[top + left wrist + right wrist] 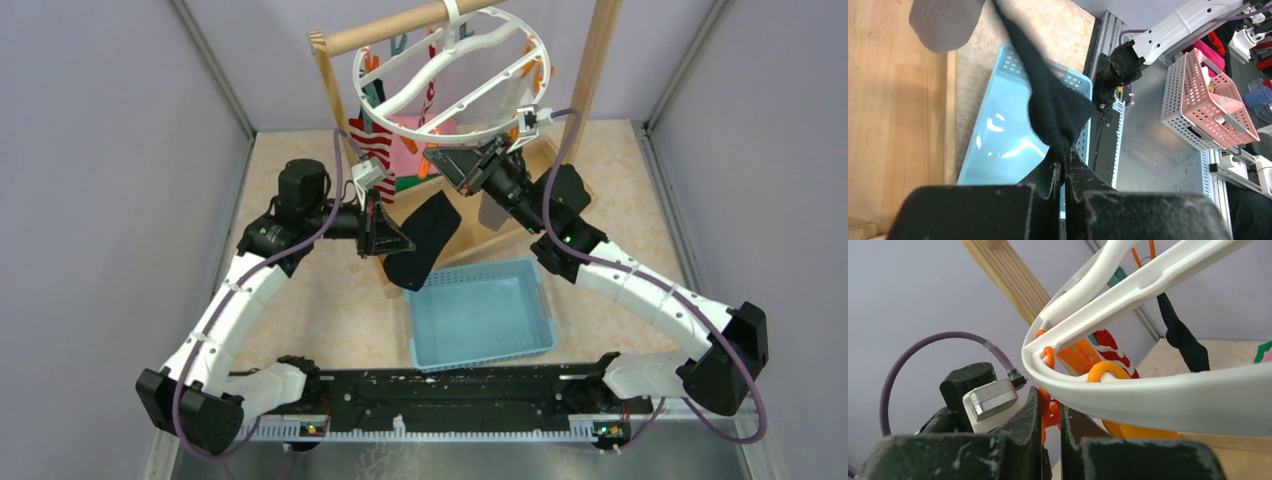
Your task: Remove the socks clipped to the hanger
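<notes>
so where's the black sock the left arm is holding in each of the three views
Top external: the black sock hangs centre frame from the left gripper, above the blue bin's far left corner.
Left wrist: it fills the middle, pinched between the fingers at bottom centre, trailing to the top edge.
Right wrist: I cannot tell; a dark sock shows at upper right, below the hanger.
Shared landmark: the blue bin, seen in the top and left wrist views.

We can read almost no text in these pictures. In the left wrist view, at about 1 o'clock, the white arm link [1193, 22] carries some small grey letters, but they are too blurred for us to spell them. We find no label, brand, number or sign on the other things in any of the three views.
</notes>
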{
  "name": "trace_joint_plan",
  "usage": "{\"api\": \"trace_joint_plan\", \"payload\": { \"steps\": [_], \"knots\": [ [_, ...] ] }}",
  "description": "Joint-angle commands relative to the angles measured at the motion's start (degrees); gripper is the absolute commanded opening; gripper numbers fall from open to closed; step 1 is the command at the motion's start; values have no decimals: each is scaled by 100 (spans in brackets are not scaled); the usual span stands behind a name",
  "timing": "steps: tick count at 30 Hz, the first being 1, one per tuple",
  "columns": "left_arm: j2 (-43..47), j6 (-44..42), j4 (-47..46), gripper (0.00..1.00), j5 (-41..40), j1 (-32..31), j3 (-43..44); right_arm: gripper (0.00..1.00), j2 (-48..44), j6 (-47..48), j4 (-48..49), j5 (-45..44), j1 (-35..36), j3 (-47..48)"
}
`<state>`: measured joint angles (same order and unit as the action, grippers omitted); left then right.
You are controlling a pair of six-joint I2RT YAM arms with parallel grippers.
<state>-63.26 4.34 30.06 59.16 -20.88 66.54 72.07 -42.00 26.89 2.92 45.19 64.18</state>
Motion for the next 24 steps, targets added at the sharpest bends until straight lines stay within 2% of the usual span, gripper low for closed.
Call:
{"api": "trace_joint_plan", "payload": {
  "steps": [1, 12, 14, 19, 21, 23, 24],
  "knots": [
    [-52, -188, 49, 0, 127, -64, 183, 0, -96, 15, 227, -47, -73, 202],
    [-428, -1058, 552, 0, -330, -921, 76, 0, -471, 363, -735, -502, -173, 8],
    [-569, -1262, 637, 5, -431, -1118, 103, 0, -627, 467, -960, -655, -177, -54],
    [-981, -1945, 1022, 38, -797, -1721, 206, 0, -1019, 680, -1447, -958, -257, -167],
    [-1083, -2452, 1303, 60, -1130, -2002, 294, 1, -1126, 726, -1617, -1024, -313, -178],
    [-1148, -3043, 1669, 75, -1558, -2229, 401, 4, -1180, 756, -1773, -1064, -359, -171],
    [-1141, -3288, 1840, 90, -1801, -2278, 439, 7, -1194, 777, -1870, -1079, -369, -157]
  ]
}}
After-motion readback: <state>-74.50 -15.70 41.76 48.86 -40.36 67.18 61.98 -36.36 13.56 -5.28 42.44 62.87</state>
